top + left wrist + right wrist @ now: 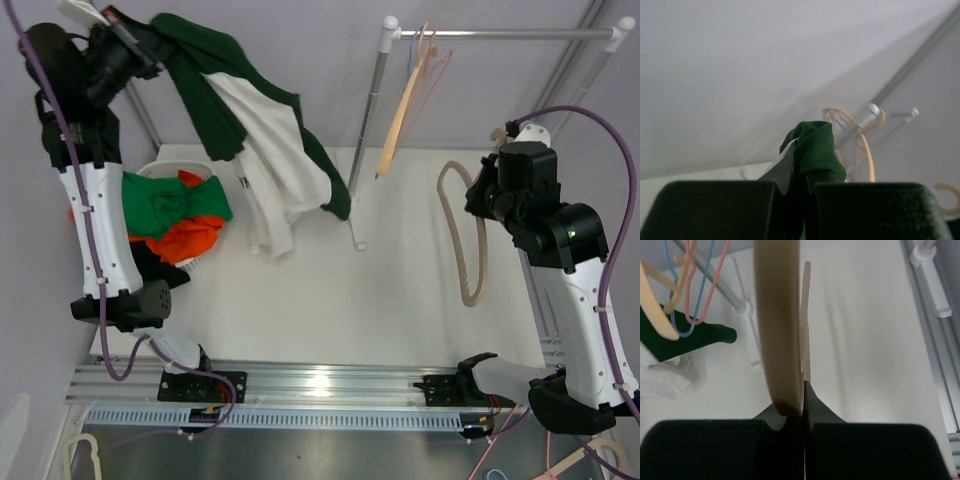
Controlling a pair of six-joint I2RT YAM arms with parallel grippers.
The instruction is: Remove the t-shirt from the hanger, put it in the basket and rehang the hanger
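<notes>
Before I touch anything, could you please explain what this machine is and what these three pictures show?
These are two robot arms bolted side by side. The wide picture looks down from above and behind them; the other two come from cameras on each wrist. The left tool is shut on a green and white t-shirt, held high. The right tool is shut on a beige hanger. On the table stand a basket of green and orange clothes and a rack with more hangers.

A white table point(400, 310) carries a clothes rack point(376, 120), its post standing near the middle. Just left of that post the t-shirt point(270, 180) trails its white hem onto the surface. Farther left sits a white basket point(185, 158) of green and orange clothes point(175, 205).
</notes>
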